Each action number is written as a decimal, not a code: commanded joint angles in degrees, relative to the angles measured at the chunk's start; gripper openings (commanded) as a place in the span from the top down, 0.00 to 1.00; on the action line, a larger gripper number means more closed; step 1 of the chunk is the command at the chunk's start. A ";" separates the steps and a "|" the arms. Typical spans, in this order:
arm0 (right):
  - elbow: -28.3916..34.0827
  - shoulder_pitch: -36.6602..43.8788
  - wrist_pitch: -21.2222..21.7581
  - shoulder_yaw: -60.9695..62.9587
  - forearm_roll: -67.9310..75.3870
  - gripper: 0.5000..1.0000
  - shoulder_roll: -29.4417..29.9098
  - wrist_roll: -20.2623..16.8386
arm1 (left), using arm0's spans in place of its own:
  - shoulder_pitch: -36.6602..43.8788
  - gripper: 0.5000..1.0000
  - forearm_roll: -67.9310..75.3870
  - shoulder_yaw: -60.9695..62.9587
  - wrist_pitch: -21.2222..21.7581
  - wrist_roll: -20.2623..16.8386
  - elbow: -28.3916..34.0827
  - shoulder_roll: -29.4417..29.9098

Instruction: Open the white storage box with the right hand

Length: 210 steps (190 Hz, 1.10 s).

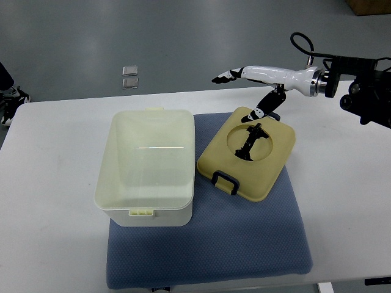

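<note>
Right hand (256, 82) hovers, fingers (225, 77) extended and loosely spread, holding nothing. Cream rectangular plastic lid with dark latch (247, 152) lies flat just below the fingertips. Open translucent white plastic storage box (146, 166) sits down-left of the fingers, on blue fabric mat (244, 244). Box appears already opened.

White table, one pad laid on it

The table (55, 183) is white and runs across the full width of the view; its far edge lies just beyond the pad, and a corner shows at far left. A blue-grey textured pad (244, 244) lies flat on it near the middle, reaching close to the near edge. On the pad stand an open white storage box (146, 165) at left and its cream lid (259, 174), lying just beside the box at right
</note>
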 commanded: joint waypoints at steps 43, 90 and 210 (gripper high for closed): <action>-2.36 -5.20 2.74 4.13 23.95 0.16 3.76 -6.58 | 0.00 0.00 0.00 0.00 0.00 0.00 0.00 0.00; -4.56 -9.94 3.53 11.33 43.54 0.15 4.99 -19.84 | 0.00 0.00 0.00 0.00 0.00 0.00 0.00 0.00; -7.37 -14.34 5.73 15.12 71.23 0.15 9.74 -26.97 | 0.00 0.00 0.00 0.00 0.00 0.00 0.00 0.00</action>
